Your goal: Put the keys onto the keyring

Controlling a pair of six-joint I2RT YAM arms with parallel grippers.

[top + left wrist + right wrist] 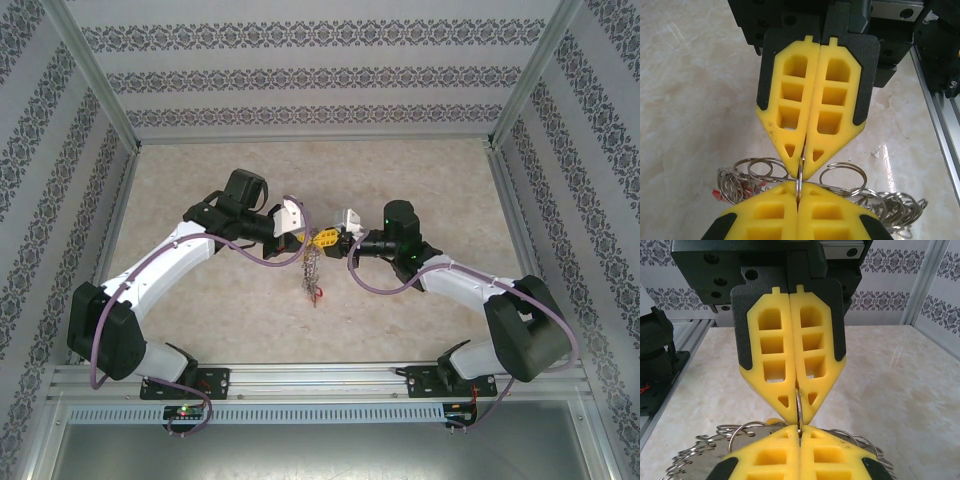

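Above the middle of the table my left gripper point(312, 240) and right gripper point(333, 240) meet tip to tip. Both are shut on one thin silver ring, the keyring point(799, 175), which stands edge-on between the two pairs of yellow fingers. In the left wrist view my left gripper point(799, 192) is at the bottom and the right gripper point(801, 167) points down from above. The right wrist view mirrors this, with the right gripper point(800, 432), the left gripper point(799, 412) and the keyring point(799, 407). A bundle of small split rings, silver keys and red tags point(312, 272) hangs below. A small yellow piece point(771, 421) peeks out beside the fingers.
The marble-patterned tabletop point(420, 170) lies beneath the hanging bundle. Patterned walls close in the back and both sides. An aluminium rail point(940, 125) runs along the near edge, where the arm bases point(180, 375) are bolted.
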